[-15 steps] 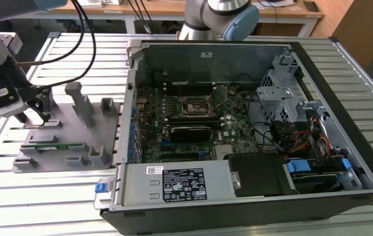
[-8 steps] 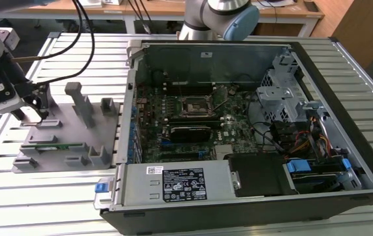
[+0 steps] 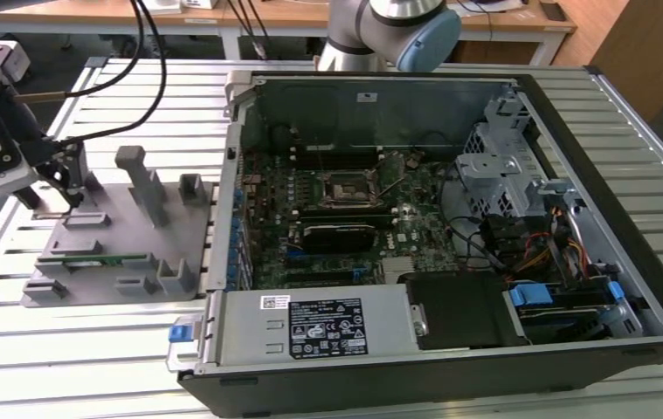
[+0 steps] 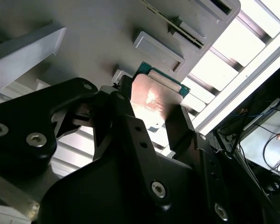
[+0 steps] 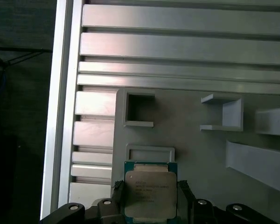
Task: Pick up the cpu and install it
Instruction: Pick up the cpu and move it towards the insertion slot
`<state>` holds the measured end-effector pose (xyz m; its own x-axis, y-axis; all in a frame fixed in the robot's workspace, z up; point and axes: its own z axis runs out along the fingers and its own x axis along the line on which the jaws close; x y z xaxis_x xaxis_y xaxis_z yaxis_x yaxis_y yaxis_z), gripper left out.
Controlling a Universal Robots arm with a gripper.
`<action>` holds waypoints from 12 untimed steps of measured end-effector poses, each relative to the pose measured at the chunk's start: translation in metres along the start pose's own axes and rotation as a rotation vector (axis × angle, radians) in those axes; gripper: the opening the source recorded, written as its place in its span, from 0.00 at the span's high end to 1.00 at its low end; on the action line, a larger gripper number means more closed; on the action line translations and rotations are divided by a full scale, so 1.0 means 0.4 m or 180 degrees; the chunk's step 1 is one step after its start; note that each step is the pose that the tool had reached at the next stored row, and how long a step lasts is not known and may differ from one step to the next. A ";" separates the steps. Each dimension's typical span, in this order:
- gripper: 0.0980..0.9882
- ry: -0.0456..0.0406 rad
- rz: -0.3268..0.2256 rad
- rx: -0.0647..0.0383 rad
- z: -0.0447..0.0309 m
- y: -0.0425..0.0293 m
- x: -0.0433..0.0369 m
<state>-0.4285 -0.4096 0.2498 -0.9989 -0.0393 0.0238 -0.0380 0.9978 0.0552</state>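
Note:
The cpu (image 5: pixel 149 192), a flat square chip with a silver top and green rim, sits between the two black fingers of my gripper (image 5: pixel 150 198) in both wrist views. One finger (image 4: pixel 177 128) presses on each side edge of the cpu (image 4: pixel 154 95), so the gripper (image 4: pixel 151 116) is shut on it. In the exterior view my gripper (image 3: pixel 58 202) hangs just over the back of the grey fixture plate (image 3: pixel 110 253), left of the open computer case. The black cpu socket (image 3: pixel 343 190) lies on the motherboard inside the case, well to the exterior view's right of the gripper.
The grey fixture (image 5: pixel 210 158) has raised posts (image 3: pixel 145 183) and small pockets (image 5: pixel 139 109). A green memory stick (image 3: pixel 98 259) lies in its front slot. The case wall (image 3: pixel 229 175) stands between fixture and motherboard. The slatted metal table (image 5: pixel 177 42) surrounds everything.

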 end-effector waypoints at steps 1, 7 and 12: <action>0.51 0.0000 0.0000 0.0000 -0.003 0.000 0.000; 0.51 0.0000 0.0000 0.0000 -0.013 0.001 0.000; 0.51 0.0000 0.0000 0.0000 -0.018 0.001 0.000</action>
<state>-0.4284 -0.4095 0.2569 -0.9989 -0.0394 0.0237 -0.0380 0.9977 0.0553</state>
